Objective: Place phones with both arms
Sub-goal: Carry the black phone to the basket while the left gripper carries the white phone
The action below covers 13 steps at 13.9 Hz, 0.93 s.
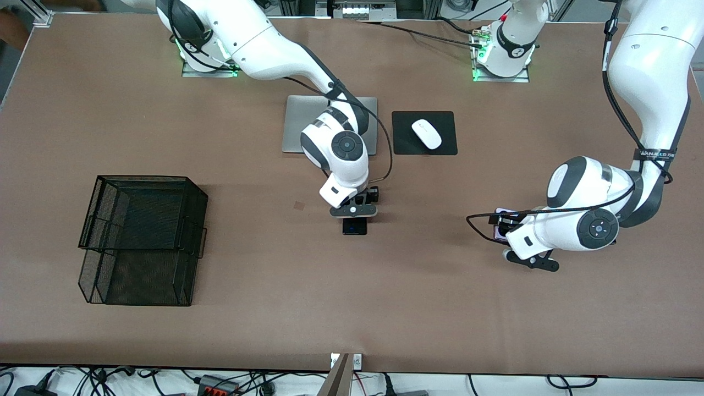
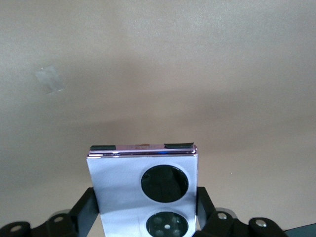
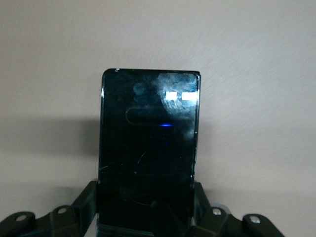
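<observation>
Brown matting covers the table (image 1: pixel 385 308) in the front view. A black wire-mesh basket (image 1: pixel 143 239) sits toward the right arm's end. A silver laptop (image 1: pixel 297 124) lies closed near the bases, with a white mouse (image 1: pixel 427 133) on a black pad (image 1: pixel 404 144) beside it. The right gripper (image 1: pixel 355 217) is at mid-table, clamped on a black phone (image 1: pixel 355 226) that lies nearer the front camera than the laptop. The left gripper (image 1: pixel 503 226) is toward the left arm's end, clamped on a lilac phone (image 1: pixel 499 234), which is mostly hidden. A band on the left arm carries writing too small to read.

From the left wrist, the lilac phone (image 2: pixel 143 182) with two black circles sits between the black fingers (image 2: pixel 84 212), brown table (image 2: pixel 158 59) past it.

From the right wrist, the black phone (image 3: pixel 148 148) sits between the fingers (image 3: pixel 86 205); its glossy face shows a faint blue glow and no legible writing.
</observation>
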{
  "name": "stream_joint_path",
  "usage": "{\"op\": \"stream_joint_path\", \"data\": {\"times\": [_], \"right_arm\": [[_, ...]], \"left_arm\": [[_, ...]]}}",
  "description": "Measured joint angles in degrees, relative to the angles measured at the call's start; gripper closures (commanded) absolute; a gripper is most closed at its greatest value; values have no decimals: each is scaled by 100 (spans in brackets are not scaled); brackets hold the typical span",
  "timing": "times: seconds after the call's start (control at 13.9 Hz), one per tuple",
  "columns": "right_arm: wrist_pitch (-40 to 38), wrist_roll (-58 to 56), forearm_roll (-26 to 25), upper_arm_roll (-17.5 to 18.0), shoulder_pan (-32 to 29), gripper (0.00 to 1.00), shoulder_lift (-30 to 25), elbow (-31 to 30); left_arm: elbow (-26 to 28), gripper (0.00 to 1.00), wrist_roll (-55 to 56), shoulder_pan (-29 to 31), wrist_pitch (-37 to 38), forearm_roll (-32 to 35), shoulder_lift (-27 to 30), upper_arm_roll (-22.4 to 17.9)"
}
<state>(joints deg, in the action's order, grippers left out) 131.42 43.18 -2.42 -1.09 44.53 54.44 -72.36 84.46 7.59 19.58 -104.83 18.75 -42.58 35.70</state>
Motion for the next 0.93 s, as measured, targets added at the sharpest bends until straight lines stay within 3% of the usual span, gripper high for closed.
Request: {"op": "stream_joint_path", "data": {"times": [0.22,0.5,0.79,0.93], "right_arm": [[-710,-105,-7,-128,-221,68,-487,158],[-1911,-973,-7,-145,-1065,68,-1347,138],[-2947,-2381,-7,-148,-2049,68,-1892,-21],[-3174,-3003,-7,-146,-2495,68,-2101,-299]], "left_arm": [[0,69,9,4,7,-2,-7,0],[3,73,30,-86,9,-64,-17,117],[13,73,883,-1018,-58,-112,-107,211],[23,75,1584,-1623,-532,-112,-293,198]]}}
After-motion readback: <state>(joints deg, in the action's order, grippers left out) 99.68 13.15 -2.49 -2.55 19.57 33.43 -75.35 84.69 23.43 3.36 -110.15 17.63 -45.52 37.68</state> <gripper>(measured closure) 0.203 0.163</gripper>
